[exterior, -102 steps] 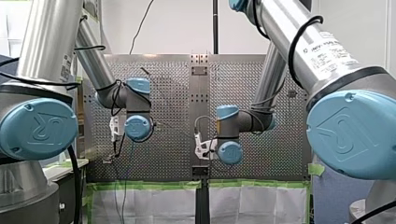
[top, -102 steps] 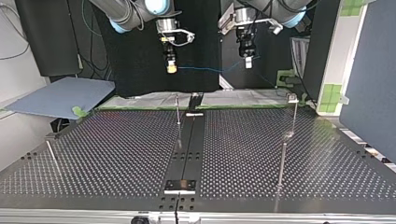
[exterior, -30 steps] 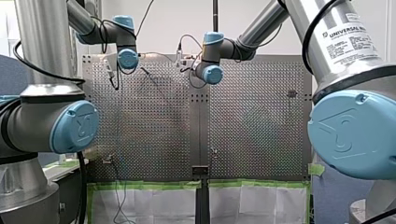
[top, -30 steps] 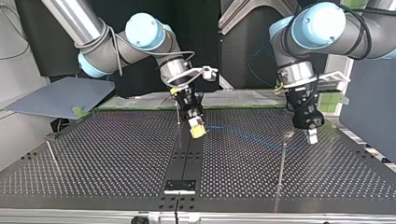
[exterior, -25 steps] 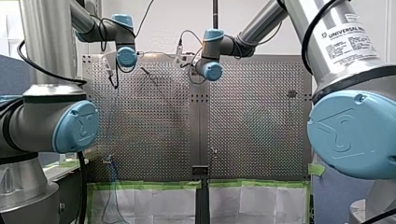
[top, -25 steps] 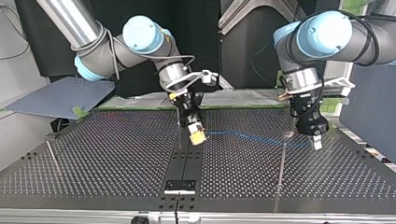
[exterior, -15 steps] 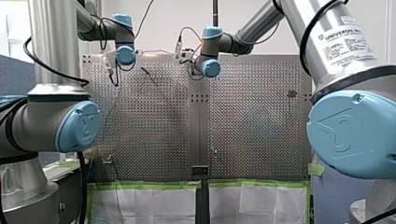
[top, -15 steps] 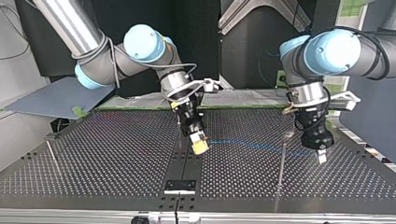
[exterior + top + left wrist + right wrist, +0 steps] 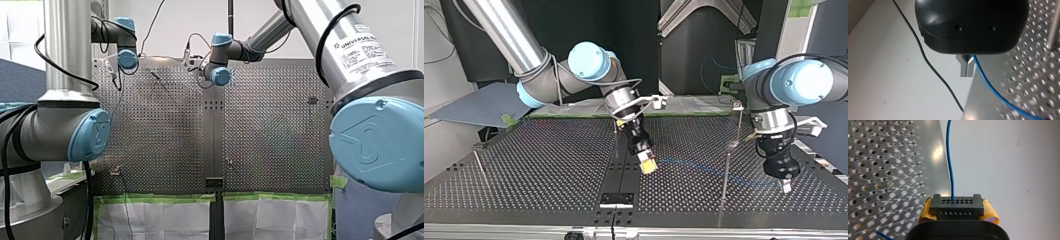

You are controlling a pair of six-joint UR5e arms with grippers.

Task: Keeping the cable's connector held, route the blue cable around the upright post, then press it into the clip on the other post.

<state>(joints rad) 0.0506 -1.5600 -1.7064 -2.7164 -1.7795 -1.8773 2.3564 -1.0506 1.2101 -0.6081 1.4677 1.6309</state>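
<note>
Thin blue cable (image 9: 949, 157) runs lengthwise past the slim metal upright post (image 9: 725, 177).
Left gripper (image 9: 785, 186), pinched on the cable, is just beside the post; right gripper (image 9: 648, 166) clamps the black perforated connector (image 9: 957, 206) farther off.

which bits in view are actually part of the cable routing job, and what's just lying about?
Job:
- blue cable
- its connector, held in my right gripper
- my left gripper, shut on the cable
- tall post beside the cable
- post behind it, probably the clip one

Lying about:
- grey board
- short post
- black wire
</note>
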